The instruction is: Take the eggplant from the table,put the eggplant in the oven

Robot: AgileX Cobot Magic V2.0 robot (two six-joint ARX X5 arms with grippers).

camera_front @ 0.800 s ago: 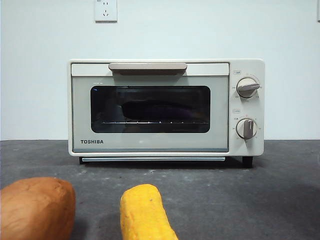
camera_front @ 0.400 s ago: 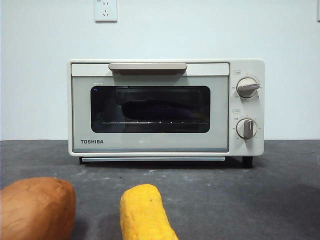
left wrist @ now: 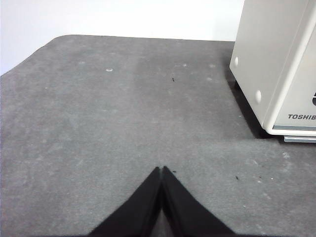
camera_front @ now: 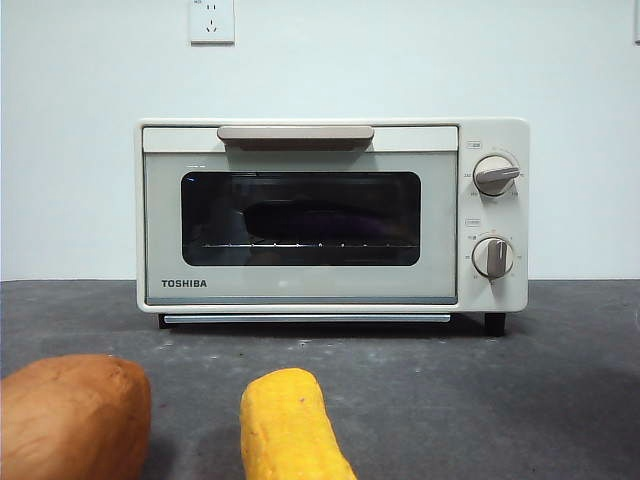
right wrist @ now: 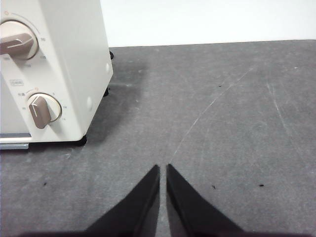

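Note:
The cream-white oven [camera_front: 330, 215] stands at the middle of the dark grey table [camera_front: 500, 400] with its door closed. Through the dark glass I make out a long dark shape, the eggplant [camera_front: 315, 220], lying on the wire rack inside. My left gripper [left wrist: 162, 169] hangs shut and empty over bare table beside the oven's [left wrist: 276, 64] left side. My right gripper [right wrist: 163, 168] is shut and empty over bare table beside the oven's [right wrist: 54, 69] knob side. Neither gripper shows in the front view.
An orange-brown sweet potato [camera_front: 72, 415] lies at the front left and a yellow corn-like cob [camera_front: 290, 428] at the front middle. A wall socket [camera_front: 211, 20] sits on the white wall behind the oven.

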